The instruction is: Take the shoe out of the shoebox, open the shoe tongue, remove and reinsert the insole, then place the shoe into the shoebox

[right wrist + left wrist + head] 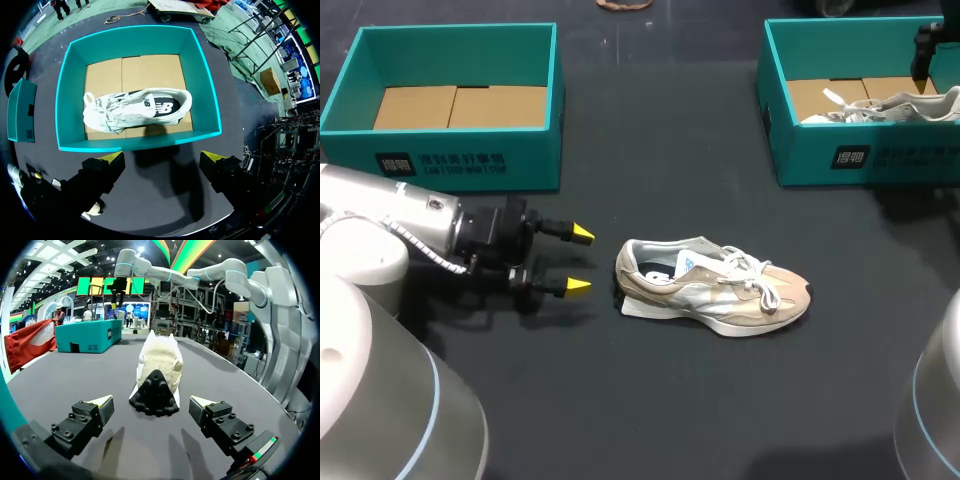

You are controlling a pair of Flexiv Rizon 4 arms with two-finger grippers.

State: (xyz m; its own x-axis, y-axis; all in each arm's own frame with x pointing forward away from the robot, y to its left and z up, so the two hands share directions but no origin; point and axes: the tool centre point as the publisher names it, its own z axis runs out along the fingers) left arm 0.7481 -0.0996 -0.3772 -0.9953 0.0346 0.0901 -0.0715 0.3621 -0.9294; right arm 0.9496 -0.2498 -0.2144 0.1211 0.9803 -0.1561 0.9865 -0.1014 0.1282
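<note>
Head view: a beige shoe [715,290] stands upright on the dark table [650,400], outside both boxes, with its heel toward the left gripper [578,261] and its toe pointing away to the right. The left gripper hangs low, near the heel but apart from it. Its yellow-tipped fingers are spread wide with nothing between them. In the left wrist view the shoe's black heel sits just ahead of the gap between the fingers. The teal left shoebox [450,160] stands at the far left of the table, and only a cardboard floor shows inside it. The right shoebox [137,142] holds a white shoe [137,107], which stands upright on the cardboard. The right wrist view looks straight down into that box. The right gripper [162,159] hovers high, just outside one long wall, with its fingers wide apart and gripping nothing.
</note>
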